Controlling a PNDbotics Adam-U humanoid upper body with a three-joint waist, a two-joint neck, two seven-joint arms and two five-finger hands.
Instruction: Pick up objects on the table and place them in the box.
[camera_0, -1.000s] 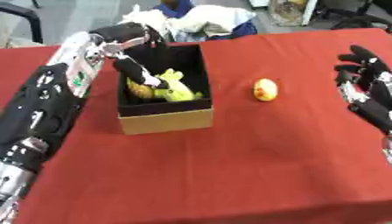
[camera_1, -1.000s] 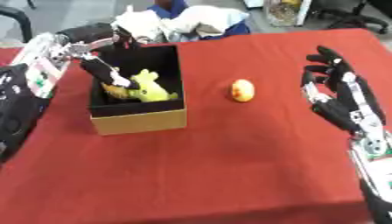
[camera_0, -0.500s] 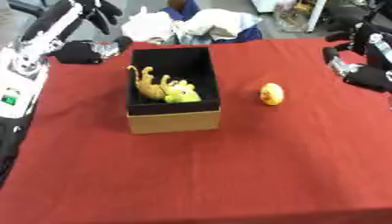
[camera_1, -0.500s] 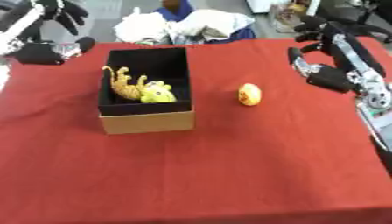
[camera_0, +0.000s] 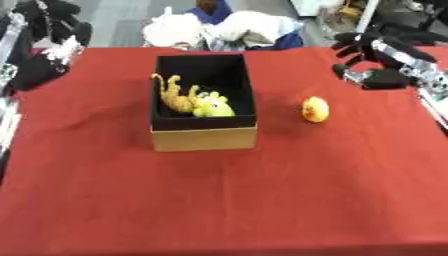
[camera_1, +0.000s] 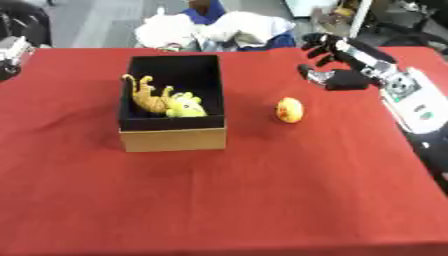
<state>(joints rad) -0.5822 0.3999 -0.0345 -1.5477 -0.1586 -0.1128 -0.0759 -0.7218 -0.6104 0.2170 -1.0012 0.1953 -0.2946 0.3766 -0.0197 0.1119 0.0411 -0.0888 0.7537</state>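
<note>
Box (camera_0: 204, 138) at table (camera_0: 219, 200) centre-left, open top; orange toy (camera_0: 173, 95) and yellow-green toy (camera_0: 213, 106) lie inside, touching. Yellow egg-shaped thing (camera_0: 315, 109) sits on the cloth right of the box, apart from it. Your right hand (camera_1: 334, 64) hangs beyond the egg, up and to its right, fingers spread, holding nothing. Your left hand (camera_0: 54, 25) is at the far left corner; grip, cannot tell.

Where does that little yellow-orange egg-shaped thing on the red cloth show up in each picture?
Left eye view: the yellow-orange egg-shaped thing lies right of centre on the red cloth.
Right eye view: it lies nearer the middle.
Shared landmark: the cardboard box, to its left in both.
</note>
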